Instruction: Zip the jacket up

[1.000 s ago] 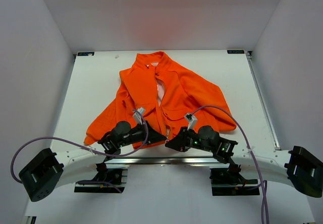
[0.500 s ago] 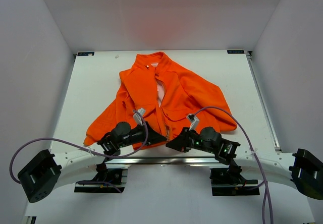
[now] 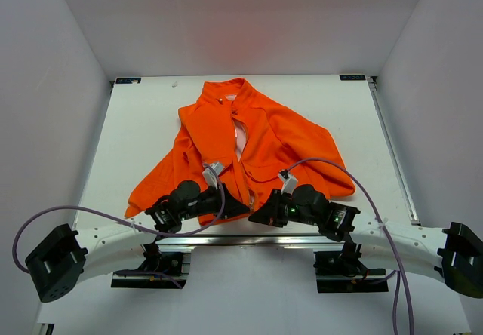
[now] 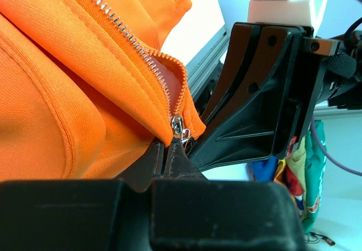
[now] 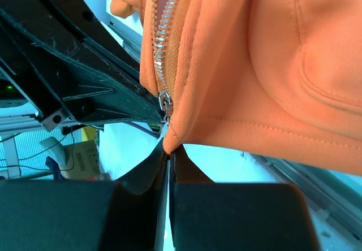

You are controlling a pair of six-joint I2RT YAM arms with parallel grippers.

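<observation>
The orange jacket (image 3: 260, 135) lies flat on the white table (image 3: 143, 139), collar far, hem near, with its front partly parted and pale lining showing along the zipper (image 3: 241, 150). My left gripper (image 3: 241, 209) is shut on the hem's left corner. In the left wrist view the jaws (image 4: 167, 147) pinch the fabric just below the metal zipper slider (image 4: 177, 125). My right gripper (image 3: 256, 218) meets it from the right, shut on the other hem corner (image 5: 171, 139) beside the zipper teeth (image 5: 163, 42). The two grippers stand almost tip to tip.
A metal rail (image 3: 241, 239) runs along the table's near edge under both grippers. White walls enclose the table on three sides. Purple cables (image 3: 90, 214) loop from each arm. The jacket's sleeves spread to the left (image 3: 155, 184) and right (image 3: 324, 176).
My right gripper's jaws have closed on the hem corner. Both wrists shifted slightly; the left gripper has kept its hold.
</observation>
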